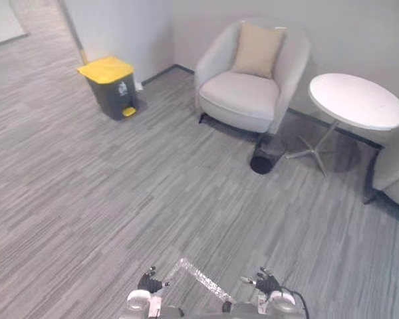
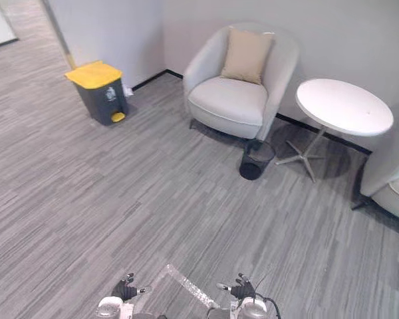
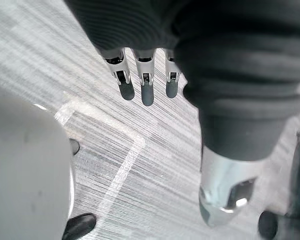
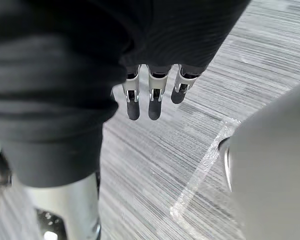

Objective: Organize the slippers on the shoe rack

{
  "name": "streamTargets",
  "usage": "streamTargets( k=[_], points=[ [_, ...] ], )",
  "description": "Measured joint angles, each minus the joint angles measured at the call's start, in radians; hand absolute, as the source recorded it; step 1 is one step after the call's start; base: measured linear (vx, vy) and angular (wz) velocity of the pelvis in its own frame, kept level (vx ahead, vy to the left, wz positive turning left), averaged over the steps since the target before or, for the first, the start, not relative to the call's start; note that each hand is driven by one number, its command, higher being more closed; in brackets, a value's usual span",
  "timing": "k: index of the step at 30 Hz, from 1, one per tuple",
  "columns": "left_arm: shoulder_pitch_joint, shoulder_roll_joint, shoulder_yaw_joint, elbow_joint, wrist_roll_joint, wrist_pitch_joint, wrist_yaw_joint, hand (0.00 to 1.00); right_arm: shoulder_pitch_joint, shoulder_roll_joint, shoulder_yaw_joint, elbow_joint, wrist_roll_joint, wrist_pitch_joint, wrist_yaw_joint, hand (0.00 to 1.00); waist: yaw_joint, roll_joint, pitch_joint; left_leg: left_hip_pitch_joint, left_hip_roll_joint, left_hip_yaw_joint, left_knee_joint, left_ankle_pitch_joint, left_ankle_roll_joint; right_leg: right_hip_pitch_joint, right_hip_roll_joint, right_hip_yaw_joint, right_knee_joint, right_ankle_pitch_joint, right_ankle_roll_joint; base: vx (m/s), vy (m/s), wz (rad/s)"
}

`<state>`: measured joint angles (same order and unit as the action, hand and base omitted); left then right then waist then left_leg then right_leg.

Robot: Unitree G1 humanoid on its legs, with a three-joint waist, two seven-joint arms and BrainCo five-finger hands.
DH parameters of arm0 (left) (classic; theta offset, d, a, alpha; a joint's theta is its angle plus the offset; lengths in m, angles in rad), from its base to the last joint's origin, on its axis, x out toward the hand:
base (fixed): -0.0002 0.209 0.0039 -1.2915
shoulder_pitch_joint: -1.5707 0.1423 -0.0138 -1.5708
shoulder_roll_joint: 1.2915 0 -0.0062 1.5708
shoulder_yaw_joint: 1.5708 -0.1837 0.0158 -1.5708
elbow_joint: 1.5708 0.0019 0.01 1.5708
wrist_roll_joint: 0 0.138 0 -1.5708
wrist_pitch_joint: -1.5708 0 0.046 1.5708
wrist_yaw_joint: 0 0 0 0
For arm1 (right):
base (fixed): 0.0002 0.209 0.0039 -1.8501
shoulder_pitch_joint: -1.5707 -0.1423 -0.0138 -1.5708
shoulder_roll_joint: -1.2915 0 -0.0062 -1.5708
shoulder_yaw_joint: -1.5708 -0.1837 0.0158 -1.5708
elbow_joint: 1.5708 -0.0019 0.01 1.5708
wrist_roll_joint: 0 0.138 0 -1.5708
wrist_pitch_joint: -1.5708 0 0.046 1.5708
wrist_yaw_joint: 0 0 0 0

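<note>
My left hand (image 1: 148, 282) hangs low at the bottom edge of the head views. In its wrist view its fingers (image 3: 146, 85) are straight and relaxed over grey carpet, holding nothing. My right hand (image 1: 265, 282) hangs beside it, a little to the right. Its fingers (image 4: 149, 97) are also straight and empty above the floor. A strip of clear tape (image 1: 201, 280) forms a corner mark on the carpet between the two hands.
A grey bin with a yellow lid (image 1: 112, 85) stands far left by the wall. A pale armchair (image 1: 253, 83) with a beige cushion sits ahead. A black mesh waste basket (image 1: 265, 158) and a round white table (image 1: 356, 100) are to its right. Another chair (image 1: 396, 176) is at the right edge.
</note>
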<state>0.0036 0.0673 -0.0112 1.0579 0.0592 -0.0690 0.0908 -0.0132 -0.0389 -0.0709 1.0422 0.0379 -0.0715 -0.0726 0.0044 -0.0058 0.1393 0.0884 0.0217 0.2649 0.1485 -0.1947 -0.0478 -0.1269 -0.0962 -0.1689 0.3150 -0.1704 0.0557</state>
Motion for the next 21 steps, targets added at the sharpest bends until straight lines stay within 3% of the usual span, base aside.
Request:
streamTargets(
  k=[1, 3, 4, 6, 8, 9, 11, 12, 14, 17, 19, 21],
  points=[
    [-0.003, 0.0, -0.012, 0.002, -0.003, 0.002, 0.0, 0.0, -0.007, -0.003, 0.004, 0.001, 0.0, -0.001, 0.0, 0.0, -0.003, 0.007, 0.002, 0.006, 0.003, 0.031, -0.006, 0.0, 0.0, 0.001, -0.022, -0.143, -0.033, 0.027, -0.052, 0.12, 0.033, -1.02],
    [-0.014, -0.003, -0.019, 0.011, -0.004, 0.005, -0.001, 0.0, -0.01, -0.008, 0.003, 0.0, 0.0, -0.003, -0.003, 0.0, -0.01, 0.011, 0.002, 0.008, 0.011, 0.035, -0.007, 0.0, 0.0, 0.011, -0.014, -0.203, -0.057, 0.046, -0.067, 0.16, -0.007, -0.63],
    [-0.028, -0.016, -0.022, 0.015, -0.004, 0.008, -0.002, 0.0, -0.007, -0.014, -0.005, 0.005, 0.0, -0.002, -0.005, 0.0, -0.013, 0.026, 0.007, 0.02, 0.015, 0.043, -0.004, 0.0, 0.0, 0.036, 0.008, -0.178, -0.105, 0.061, -0.078, 0.18, -0.01, -0.6],
    [-0.027, -0.029, -0.017, 0.019, -0.003, 0.008, -0.005, 0.0, 0.0, -0.024, -0.006, 0.013, 0.0, 0.0, -0.007, 0.0, -0.012, 0.023, 0.011, -0.007, 0.012, 0.05, 0.079, -0.02, -0.001, 0.075, -0.003, -0.151, -0.143, 0.075, -0.083, 0.11, 0.022, -0.48],
    [-0.009, -0.041, -0.017, 0.018, -0.002, 0.007, -0.008, 0.0, 0.019, -0.034, -0.019, 0.03, -0.001, 0.0, -0.008, 0.0, -0.012, 0.026, 0.001, 0.012, -0.004, 0.026, -0.05, -0.018, 0.01, 0.105, -0.005, -0.135, -0.175, 0.084, -0.072, 0.04, 0.015, -0.3],
    [-0.008, -0.051, -0.017, 0.015, -0.002, 0.007, -0.008, 0.0, 0.027, -0.048, -0.04, 0.034, 0.001, 0.0, -0.008, 0.0, -0.02, 0.055, -0.009, 0.013, 0.019, 0.027, -0.111, 0.072, 0.007, 0.12, 0.019, -0.135, -0.194, 0.086, -0.068, 0.07, 0.027, -0.3],
    [-0.003, -0.045, -0.015, 0.023, 0.0, 0.008, -0.009, 0.0, 0.027, -0.051, -0.044, 0.039, 0.001, 0.001, -0.009, 0.0, -0.014, 0.058, -0.02, -0.005, 0.024, 0.046, -0.043, 0.04, 0.0, 0.13, 0.019, -0.109, -0.218, 0.088, -0.046, 0.09, 0.037, -0.29],
    [-0.005, -0.043, -0.014, 0.019, 0.0, 0.009, -0.009, 0.0, 0.027, -0.049, -0.045, 0.039, 0.001, 0.001, -0.008, 0.0, -0.019, 0.046, -0.013, -0.052, 0.035, 0.051, 0.06, 0.004, -0.014, 0.129, 0.011, -0.098, -0.222, 0.088, -0.043, 0.05, 0.021, -0.14],
    [-0.019, -0.035, -0.004, 0.007, -0.001, 0.009, -0.008, 0.0, 0.027, -0.048, -0.048, 0.039, 0.001, 0.002, -0.009, 0.0, -0.003, 0.043, 0.0, -0.146, 0.088, 0.057, 0.295, -0.043, -0.046, 0.139, 0.028, -0.08, -0.245, 0.094, -0.041, 0.02, -0.014, -0.35],
    [-0.008, -0.026, -0.003, -0.007, -0.002, 0.009, -0.006, 0.0, 0.035, -0.043, -0.049, 0.038, 0.003, 0.004, -0.011, 0.0, 0.005, 0.041, 0.006, -0.196, 0.127, 0.043, 0.49, -0.05, -0.034, 0.188, 0.035, -0.011, -0.273, 0.101, -0.039, 0.08, 0.023, -0.56],
    [-0.008, -0.036, -0.001, -0.006, -0.003, 0.009, -0.007, 0.0, 0.032, -0.042, -0.076, 0.038, 0.004, 0.005, -0.011, 0.0, 0.001, 0.054, 0.0, -0.194, 0.116, -0.019, 0.438, -0.103, 0.001, 0.181, 0.031, 0.02, -0.275, 0.104, -0.035, 0.09, 0.125, -0.49],
    [-0.015, -0.042, -0.004, -0.01, -0.003, 0.006, -0.007, 0.0, 0.029, -0.034, -0.112, 0.041, 0.006, 0.005, -0.012, 0.0, 0.0, 0.041, 0.013, -0.197, 0.101, -0.115, 0.297, -0.11, -0.009, 0.178, 0.006, 0.046, -0.277, 0.111, -0.023, 0.01, 0.146, -0.37]
  ],
)
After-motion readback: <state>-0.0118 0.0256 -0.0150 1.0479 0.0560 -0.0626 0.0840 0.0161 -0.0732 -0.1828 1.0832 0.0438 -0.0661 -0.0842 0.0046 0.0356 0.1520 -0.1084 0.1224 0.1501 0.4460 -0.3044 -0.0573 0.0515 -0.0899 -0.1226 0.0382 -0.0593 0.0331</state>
